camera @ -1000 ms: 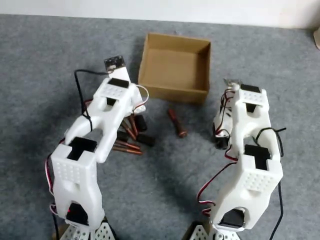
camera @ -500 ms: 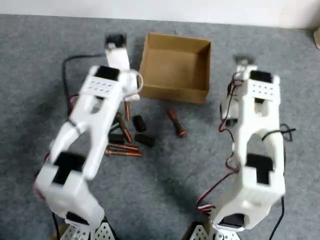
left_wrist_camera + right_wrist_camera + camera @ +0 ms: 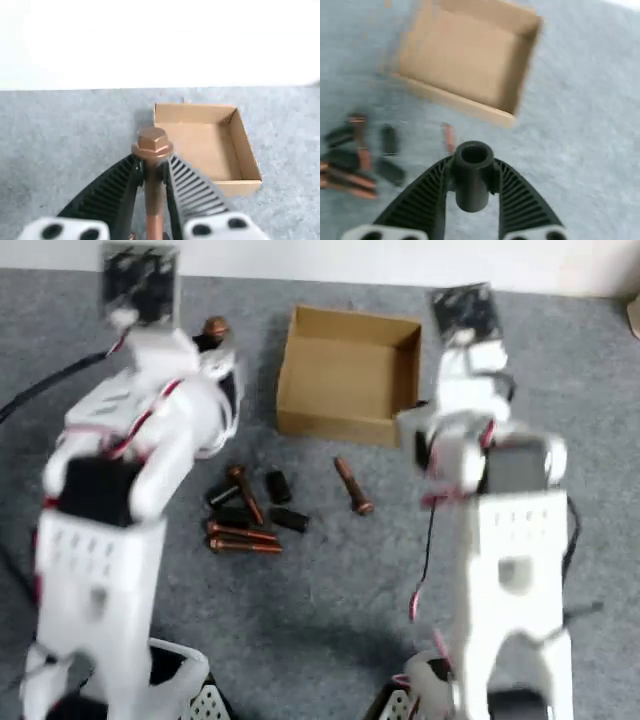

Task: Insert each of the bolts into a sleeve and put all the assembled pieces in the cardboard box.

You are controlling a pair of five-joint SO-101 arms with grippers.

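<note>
Between the left gripper's [image 3: 152, 165] ribbed fingers [image 3: 122, 182] a copper bolt [image 3: 153, 142] is clamped just under its hex head. The head stands past the fingertips and the shank runs back toward the wrist, its end hidden. The right gripper [image 3: 472, 169] is closed round a black sleeve [image 3: 471, 187], whose open bore faces that arm's camera.

Mating the two in the air looks like the step in hand. It probably goes best if one arm holds steady while the other brings shank and bore onto one line before pushing. With the grip so near the head, the left wrist likely has to turn to offer the shank's end. A slanted approach could jam or twist the bolt in the fingers.

Both arms are held high above the grey mat [image 3: 330, 590], well apart, one on either side of the cardboard box [image 3: 345, 427], which sits empty. From above, the bolt's head shows beside the left arm [image 3: 130, 430]. Loose bolts [image 3: 243, 538] and sleeves [image 3: 278, 485] lie below, with one bolt [image 3: 352, 485] apart, near the box.
</note>
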